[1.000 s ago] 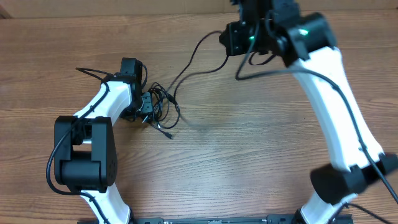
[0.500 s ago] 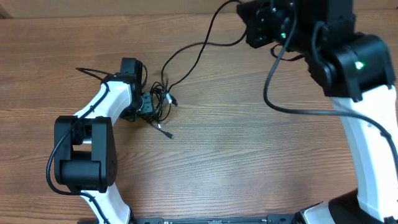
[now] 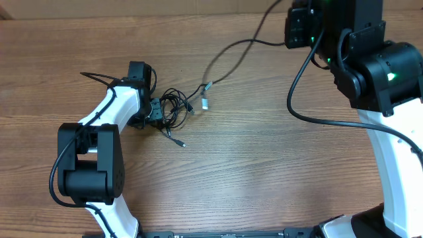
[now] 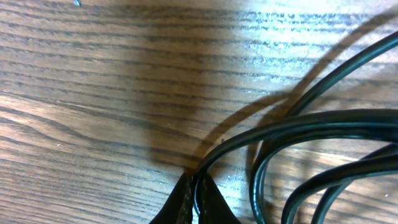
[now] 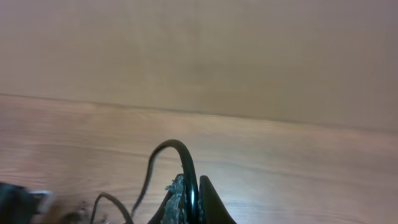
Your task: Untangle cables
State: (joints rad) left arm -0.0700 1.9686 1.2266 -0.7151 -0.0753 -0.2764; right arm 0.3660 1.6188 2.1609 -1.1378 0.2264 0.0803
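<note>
Cables: the cables [image 3: 173, 109] lay as a small tangle of black loops on the table [image 3: 264, 172], left of centre.
Long strand: a long strand [image 3: 232, 46] rose from the tangle up and right to the frame's far edge, near the right arm [image 3: 377, 73]. No view showed its whole run.
Plug: a pale plug [image 3: 205, 102] sat just right of the tangle, seen overhead only.
Left gripper: overhead, the left gripper [image 3: 157, 114] sat at the tangle's left edge, its tips hidden under the wrist. The left wrist view gave what that hid: its fingertips [image 4: 214, 205] were clenched on a black cord of the cables, with further loops curving off to the right, close to the wood.
Right gripper: overhead, its tips could not be made out. The right wrist view showed the right gripper [image 5: 189, 199] pinched tight on the long strand, which arched up and away to the left.
Backdrop: the right wrist and overhead views showed a plain beige surface [image 5: 199, 50] beyond the table's far edge.
</note>
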